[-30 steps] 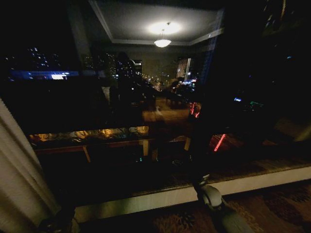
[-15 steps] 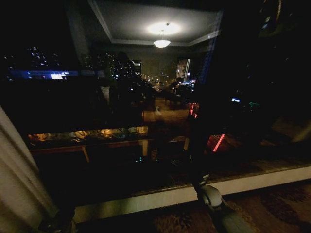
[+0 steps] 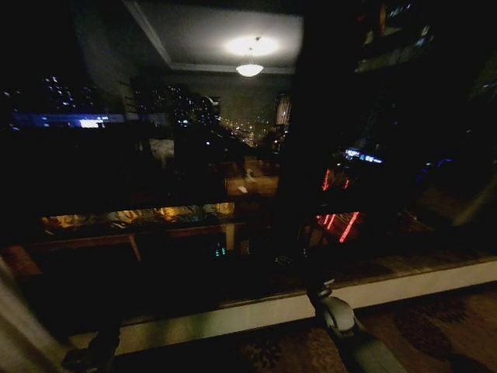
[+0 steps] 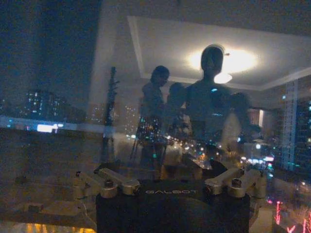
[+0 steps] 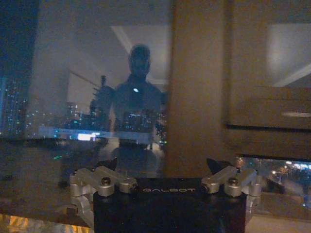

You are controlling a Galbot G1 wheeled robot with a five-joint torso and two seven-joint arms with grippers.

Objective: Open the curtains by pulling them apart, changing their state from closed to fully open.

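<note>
A narrow strip of the pale curtains (image 3: 14, 336) shows at the lower left edge of the head view, hanging beside the dark window glass (image 3: 155, 155). My left arm (image 3: 90, 356) sits low by that strip. My right arm (image 3: 342, 323) reaches up toward the sill in the middle. In the left wrist view my left gripper (image 4: 165, 170) faces the bare glass, open, with nothing between its fingers. My right gripper (image 5: 163, 165) is likewise open and holds nothing, facing glass next to a brown vertical frame (image 5: 194, 87).
The window reflects the room: a ceiling lamp (image 3: 249, 68), the robot's own silhouette (image 4: 211, 97) and figures behind it. City lights show outside. A pale stone sill (image 3: 256, 311) runs along the bottom, with patterned carpet (image 3: 435, 326) below it.
The whole head view has shifted, so the camera moved. Much less of the pale curtain shows at the lower left than a second ago. Both arms keep about the same place.
</note>
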